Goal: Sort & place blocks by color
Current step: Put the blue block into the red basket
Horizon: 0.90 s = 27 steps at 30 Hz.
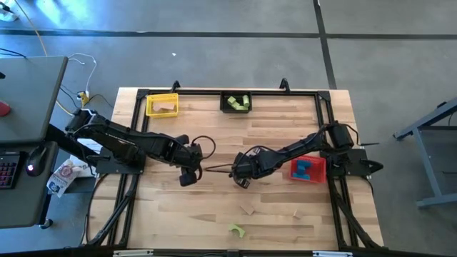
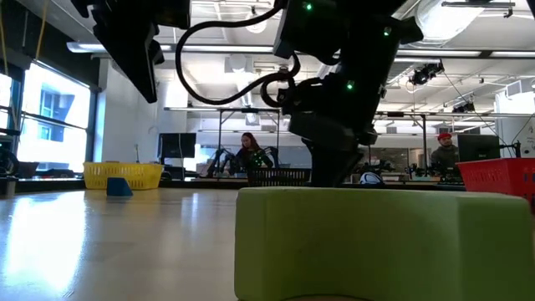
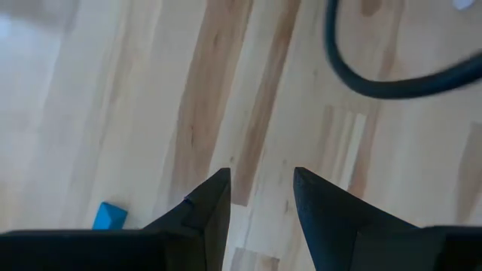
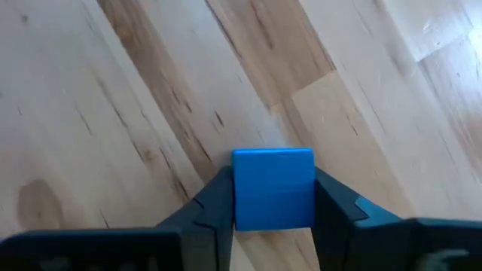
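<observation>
My right gripper [image 1: 241, 177] is at the table's middle, shut on a small blue block [image 4: 273, 188]. My left gripper [image 1: 189, 176] hangs above the table just to its left. In its wrist view it is open [image 3: 260, 177] over bare wood, with nothing between the fingers. Another blue block [image 3: 111, 216] lies on the table near it. A light green block [image 1: 237, 230] lies by the near edge, and two tan blocks [image 1: 248, 208] [image 1: 298, 214] lie a little farther in. In the low view the green block [image 2: 368, 242] hides my right gripper's fingertips. My right gripper pinches the blue block by two opposite sides [image 4: 239, 196] between its two fingers. The fingers [image 4: 211, 207] slant steeply down from above. The block's flat top face looks toward the wrist camera. Whether the block rests on the wood, I cannot tell.
A yellow bin [image 1: 162, 105] with tan pieces and a black bin [image 1: 235, 102] with green pieces stand along the far edge. A red bin [image 1: 307, 169] with blue pieces sits right of my right gripper. A black rail frame [image 1: 325, 121] borders the table. People sit in the room beyond.
</observation>
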{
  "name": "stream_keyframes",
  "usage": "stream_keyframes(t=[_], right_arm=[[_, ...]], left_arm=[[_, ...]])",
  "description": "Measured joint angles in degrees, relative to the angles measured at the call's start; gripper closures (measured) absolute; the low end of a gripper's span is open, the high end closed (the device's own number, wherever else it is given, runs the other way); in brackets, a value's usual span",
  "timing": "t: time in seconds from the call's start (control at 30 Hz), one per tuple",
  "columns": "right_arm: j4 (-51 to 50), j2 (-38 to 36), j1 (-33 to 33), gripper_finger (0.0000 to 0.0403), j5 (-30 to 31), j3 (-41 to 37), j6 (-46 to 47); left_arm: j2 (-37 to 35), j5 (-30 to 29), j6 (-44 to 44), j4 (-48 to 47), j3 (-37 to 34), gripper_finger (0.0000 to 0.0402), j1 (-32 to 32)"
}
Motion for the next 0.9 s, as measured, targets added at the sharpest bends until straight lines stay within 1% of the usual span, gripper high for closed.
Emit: stream_keyframes(t=[0.2, 0.4, 0.53, 0.67, 0.77, 0.9], right_arm=[[-4.4, -1.2, 1.9, 0.0299, 1.6, 0.0, 0.8], [-14.4, -4.0, 4.9, 0.0299, 5.4, 0.0, 8.2], [-22.2, -6.5, 7.9, 0.0299, 8.5, 0.0, 15.0], [-30.3, -8.8, 10.9, 0.0299, 11.3, 0.0, 23.9], [-37.7, -9.9, 12.9, 0.0299, 12.2, 0.0, 31.9], [-48.2, -9.9, 15.1, 0.0299, 11.4, -0.1, 42.4]], left_arm=[[0.0, -0.4, 0.0, 0.0, 0.0, 0.0252, 0.0], [0.0, -0.1, 0.0, -0.1, 0.0, 0.0218, 0.0], [0.0, -0.2, -0.1, 0.0, 0.0, 0.0192, 0.0], [0.0, -0.2, -1.4, 0.3, 0.0, 0.0173, 0.0], [0.0, -0.2, -1.5, 1.1, 0.0, 0.0169, 0.0], [0.0, 0.0, -1.0, 4.8, 0.0, 0.0171, 0.0]])
